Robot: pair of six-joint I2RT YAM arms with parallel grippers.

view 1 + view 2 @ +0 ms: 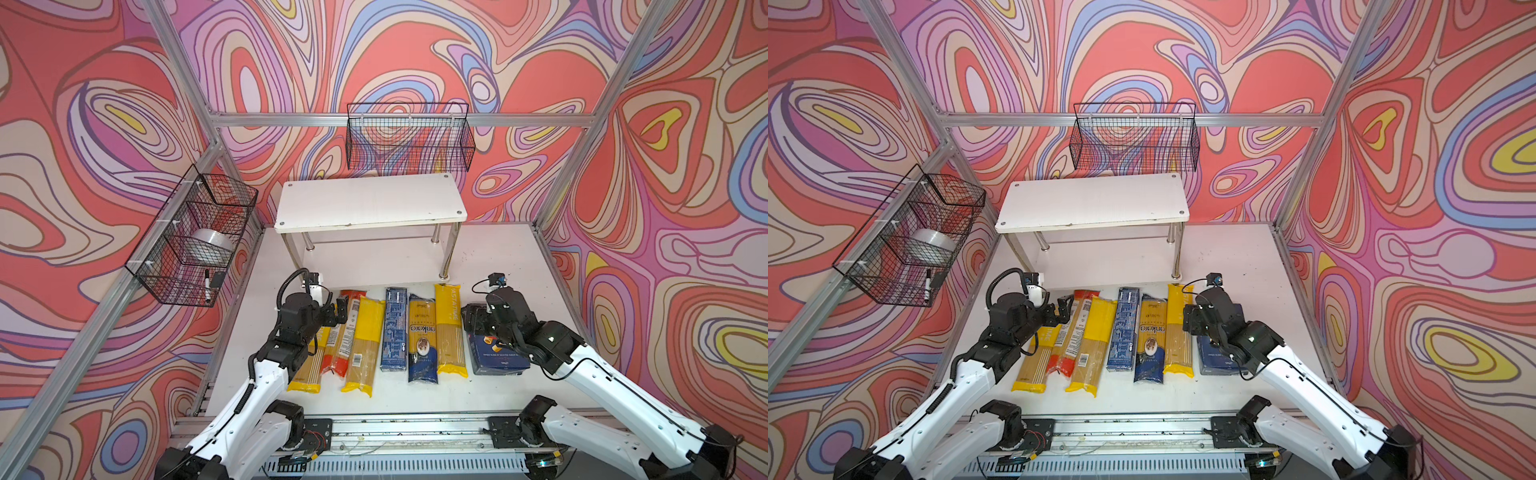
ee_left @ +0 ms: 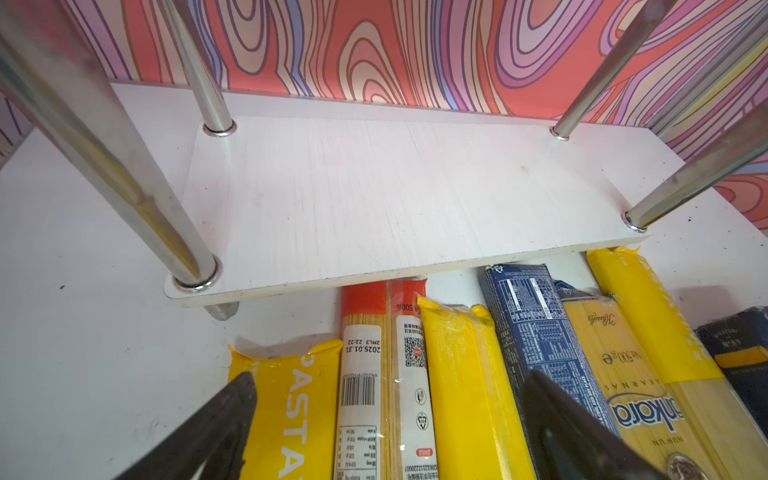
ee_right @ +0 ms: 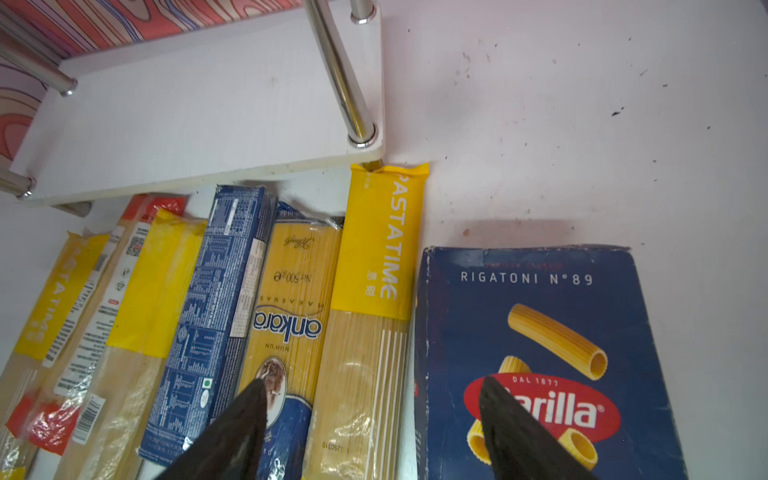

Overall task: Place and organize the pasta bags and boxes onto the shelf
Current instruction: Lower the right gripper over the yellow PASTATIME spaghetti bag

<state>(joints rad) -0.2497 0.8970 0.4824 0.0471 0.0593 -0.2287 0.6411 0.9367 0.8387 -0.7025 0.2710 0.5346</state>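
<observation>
Right wrist view: R gripper hangs over the row w/ jaws wide apart, holding nothing. One finger is over the ankara bag, the other over the rigatoni box, w/ the yellow pkt between them. So the yellow pkt is prob. the pick, tho the box can't be ruled out. L gripper is also wide open & empty, above the row's other end. All seven items lie flat on the table, side by side, in front of the shelf. Both tiers are bare, so the task looks barely begun.

To do it well:
- **Approach:** the pkt lies touching or nearly touching both neighbours, so there's little room for fingers. Centre over it, come down square, fingers into the seams, not onto the box.
- **Grip:** take it near mid-length, else a long limp pkt will sag & swing. Squeeze gently; dry spaghetti prob. snaps.
- **Lift:** its far end sits right at the shelf's front corner, poss. tucked just under the lower tier. Draw it back toward the robot before lifting, or it may snag.
- **Place:** turn it lengthwise along a tier & set it toward the back, leaving room for the rest.
</observation>
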